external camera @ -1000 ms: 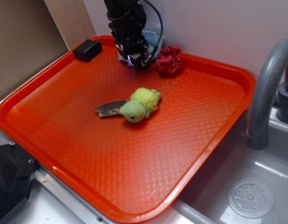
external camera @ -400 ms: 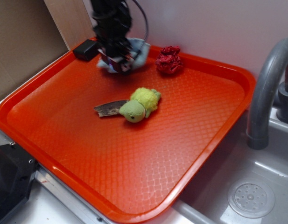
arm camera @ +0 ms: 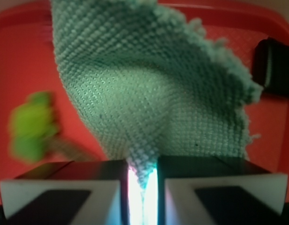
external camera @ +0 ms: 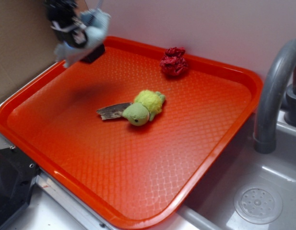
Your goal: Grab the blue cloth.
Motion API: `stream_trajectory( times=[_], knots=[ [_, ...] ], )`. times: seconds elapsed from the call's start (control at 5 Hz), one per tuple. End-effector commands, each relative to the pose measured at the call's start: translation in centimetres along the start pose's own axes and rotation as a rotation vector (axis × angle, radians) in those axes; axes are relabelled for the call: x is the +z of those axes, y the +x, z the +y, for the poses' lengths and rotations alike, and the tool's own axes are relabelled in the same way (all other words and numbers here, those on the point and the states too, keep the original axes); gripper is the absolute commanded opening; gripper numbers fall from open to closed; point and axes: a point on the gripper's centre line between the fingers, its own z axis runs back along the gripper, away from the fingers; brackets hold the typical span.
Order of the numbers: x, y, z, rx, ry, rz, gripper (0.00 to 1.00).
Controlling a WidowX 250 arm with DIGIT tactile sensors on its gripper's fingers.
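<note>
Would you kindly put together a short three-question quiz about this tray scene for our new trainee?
1. True or false: the gripper is shut on the blue cloth.
2. What lies nearest the yellow-green plush toy? A) the dark red fabric bundle B) the brown scrap C) the grey faucet
3. What colour is the tray?

Key: 1 true; 2 B; 3 orange-red.
</note>
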Motion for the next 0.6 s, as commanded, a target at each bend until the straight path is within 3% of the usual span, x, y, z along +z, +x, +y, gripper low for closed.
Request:
stream_trajectory(
  times=[0.0,0.2,0.4],
  knots=[
    [7.8,-1.5,-0.6,0.058,-0.052,-0.108,0.00],
    [8.4,-0.1,-2.2,0.107,0.009,-0.137,0.00],
    [7.4,0.1,-2.4,0.084,0.036,-0.096,0.00]
  ],
)
